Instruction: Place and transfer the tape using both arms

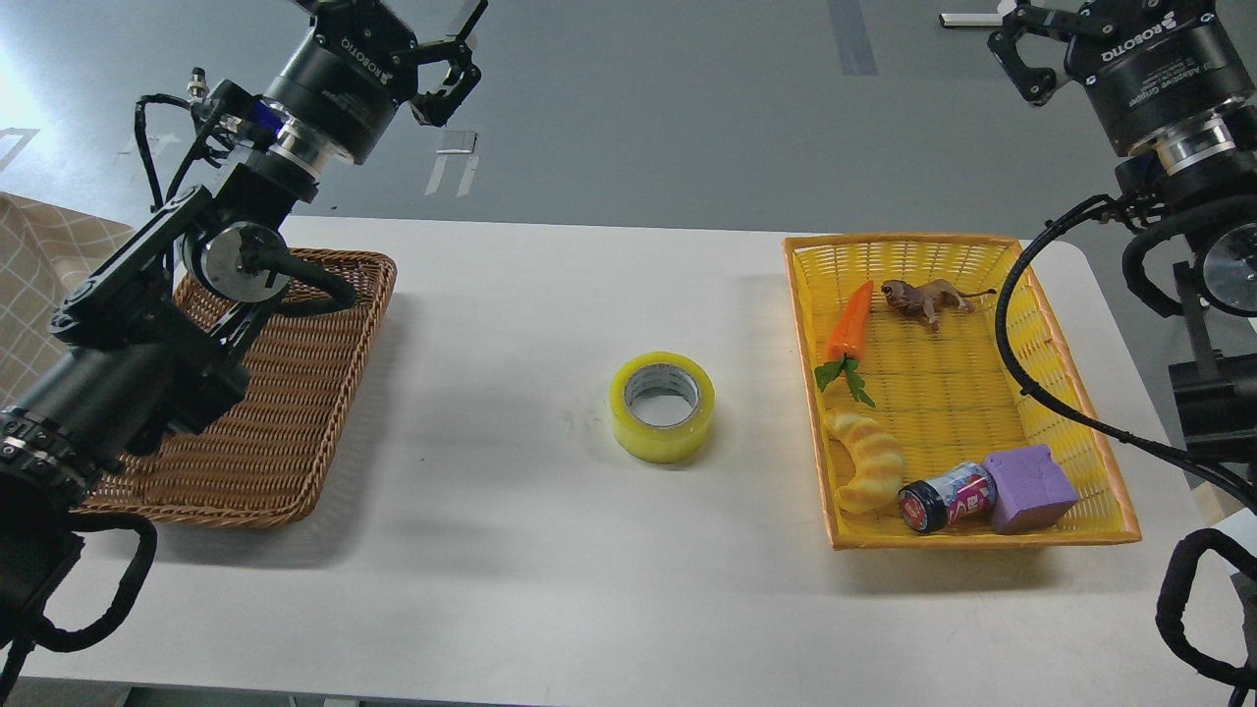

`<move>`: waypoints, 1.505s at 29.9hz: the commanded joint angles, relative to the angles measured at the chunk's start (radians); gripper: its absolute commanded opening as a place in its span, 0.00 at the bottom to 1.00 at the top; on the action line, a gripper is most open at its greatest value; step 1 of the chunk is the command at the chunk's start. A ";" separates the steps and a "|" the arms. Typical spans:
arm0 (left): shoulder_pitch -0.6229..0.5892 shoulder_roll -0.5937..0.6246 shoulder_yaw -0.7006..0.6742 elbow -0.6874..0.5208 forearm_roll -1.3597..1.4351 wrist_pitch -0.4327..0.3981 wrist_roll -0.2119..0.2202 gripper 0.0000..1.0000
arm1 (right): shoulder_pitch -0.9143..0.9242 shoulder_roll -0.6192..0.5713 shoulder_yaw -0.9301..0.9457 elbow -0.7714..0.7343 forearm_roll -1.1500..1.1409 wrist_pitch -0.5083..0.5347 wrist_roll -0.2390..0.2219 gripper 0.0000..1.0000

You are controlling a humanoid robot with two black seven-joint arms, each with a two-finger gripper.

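Observation:
The tape (pixel 663 406), a wide yellow roll with a grey-white core, lies flat on the white table (pixel 550 550) near its middle, with nothing touching it. My left gripper (pixel 454 54) is raised high above the table's far left, past the wicker basket, with its fingers spread and empty. My right gripper (pixel 1039 41) is raised high at the far right, above and behind the yellow basket. Its fingers are spread and empty, and partly cut off by the top edge. Both grippers are far from the tape.
A brown wicker basket (pixel 295 442) sits at the left under my left arm. A yellow basket (pixel 982 242) at the right holds a carrot (pixel 850 322), a lion toy (pixel 923 299), a croissant toy (pixel 869 462), a can (pixel 948 498) and a purple block (pixel 1029 488).

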 commanded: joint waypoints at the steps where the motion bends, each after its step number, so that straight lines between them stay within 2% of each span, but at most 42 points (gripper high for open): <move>1: -0.001 0.013 -0.002 0.001 -0.001 0.000 0.000 0.98 | -0.008 0.025 0.001 -0.001 0.029 0.000 -0.006 1.00; 6: 0.006 0.019 0.007 -0.001 0.000 0.000 0.003 0.98 | -0.029 0.069 -0.002 0.001 0.029 0.000 -0.009 1.00; 21: 0.002 0.030 0.015 -0.002 0.083 0.000 -0.003 0.98 | -0.092 0.062 -0.012 0.013 0.029 0.000 -0.010 1.00; 36: -0.004 0.076 0.016 -0.085 0.200 0.000 -0.005 0.98 | -0.112 0.058 -0.007 0.015 0.029 0.000 -0.010 1.00; 38: -0.004 0.078 0.015 -0.122 0.282 0.024 -0.005 0.98 | -0.114 0.057 -0.007 0.021 0.028 0.000 -0.010 1.00; 42: -0.011 0.069 0.015 -0.212 0.550 0.155 -0.008 0.98 | -0.120 0.051 -0.007 0.022 0.028 0.000 -0.010 1.00; 45: -0.021 0.059 0.016 -0.255 0.690 0.203 -0.005 0.98 | -0.123 0.051 -0.008 0.022 0.028 0.000 -0.010 1.00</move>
